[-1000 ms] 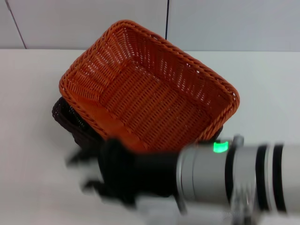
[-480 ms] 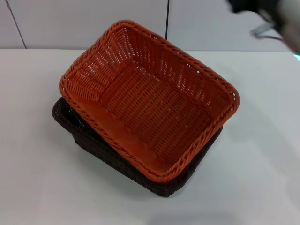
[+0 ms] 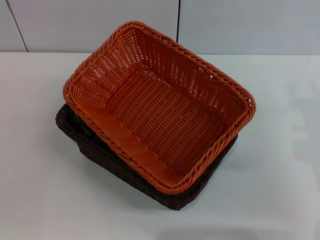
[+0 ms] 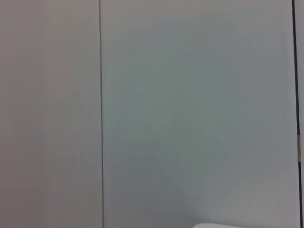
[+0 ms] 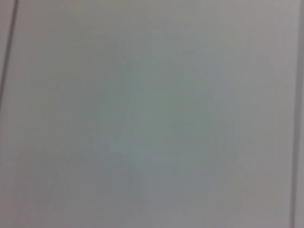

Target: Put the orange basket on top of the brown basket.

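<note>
1. Head view: the orange basket (image 3: 165, 107) sits on top of the brown basket (image 3: 107, 155), offset and tilted, on the white counter (image 3: 40, 195)
2. Neither end effector is in view; their state cannot be told

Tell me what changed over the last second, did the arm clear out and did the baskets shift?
The right arm swept from the near edge of the head view up to its far right corner, then left the view; neither hand shows now. The orange basket sits as before on the brown basket, skewed so the brown one's left and near rims stick out, on the white table.
</note>
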Available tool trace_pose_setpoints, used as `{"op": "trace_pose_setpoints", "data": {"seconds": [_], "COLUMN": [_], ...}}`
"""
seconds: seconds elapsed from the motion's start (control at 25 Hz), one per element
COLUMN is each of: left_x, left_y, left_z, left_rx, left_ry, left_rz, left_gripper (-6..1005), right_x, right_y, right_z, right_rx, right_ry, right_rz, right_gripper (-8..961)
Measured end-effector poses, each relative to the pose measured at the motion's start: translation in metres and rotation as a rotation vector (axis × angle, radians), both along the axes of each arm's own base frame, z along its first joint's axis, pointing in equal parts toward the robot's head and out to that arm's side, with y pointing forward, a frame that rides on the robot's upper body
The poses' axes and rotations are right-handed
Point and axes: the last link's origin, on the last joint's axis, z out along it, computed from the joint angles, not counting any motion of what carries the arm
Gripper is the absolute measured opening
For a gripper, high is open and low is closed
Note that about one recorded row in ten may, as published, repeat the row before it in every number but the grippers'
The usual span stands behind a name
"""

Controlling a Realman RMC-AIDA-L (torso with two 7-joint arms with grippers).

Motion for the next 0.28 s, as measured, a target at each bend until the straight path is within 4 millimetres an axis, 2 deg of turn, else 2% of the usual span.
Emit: {"op": "trace_pose_setpoints", "data": {"seconds": [0.04,0.08,0.12,0.28], "left_x": [-0.001,-0.002,-0.002,-0.004], "left_y": [0.0,-0.001,-0.001,-0.003], "left_z": [0.002,0.003,0.003,0.006], "left_rx": [0.008,0.011,0.011,0.015], "left_ry": [0.004,0.008,0.008,0.024], "left_rz": [0.0,0.002,0.002,0.007], "left_gripper": [770,770,770,770], "right_x": [0.015,0.015,0.028,0.035], "right_y": [-0.008,-0.008,-0.014,-0.018], "right_z": [0.003,0.003,0.004,0.004], "right_rx": [0.06,0.06,0.091,0.11], "right_ry": [0.047,0.047,0.081,0.094], "right_rz": [0.027,0.027,0.055,0.079], "right_gripper": [487,487,487,487]}}
